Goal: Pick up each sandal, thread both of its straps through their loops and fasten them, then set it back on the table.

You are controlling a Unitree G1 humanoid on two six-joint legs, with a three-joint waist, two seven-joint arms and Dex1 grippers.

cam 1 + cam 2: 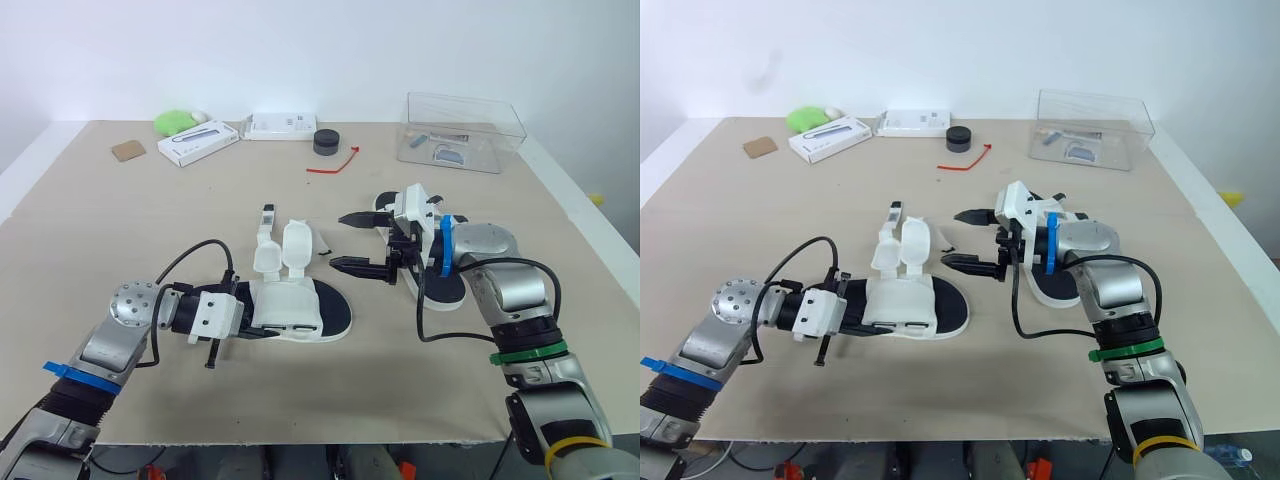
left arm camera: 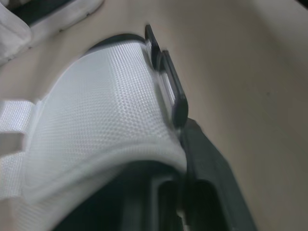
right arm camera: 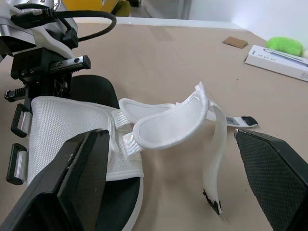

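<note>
The left end effector (image 1: 243, 317) sits closed against the white mesh sandal with black insole (image 1: 300, 300) on the beige tabletop (image 1: 150, 220), while the right end effector (image 1: 342, 242) hangs wide open beside its unfastened white straps (image 1: 283, 247).

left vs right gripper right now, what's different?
Left gripper sits low against the loop side of the sandal; right gripper hangs clear of it, facing its raised straps. Right gripper is wide open and empty; left gripper is closed. Both point at the same sandal.
</note>
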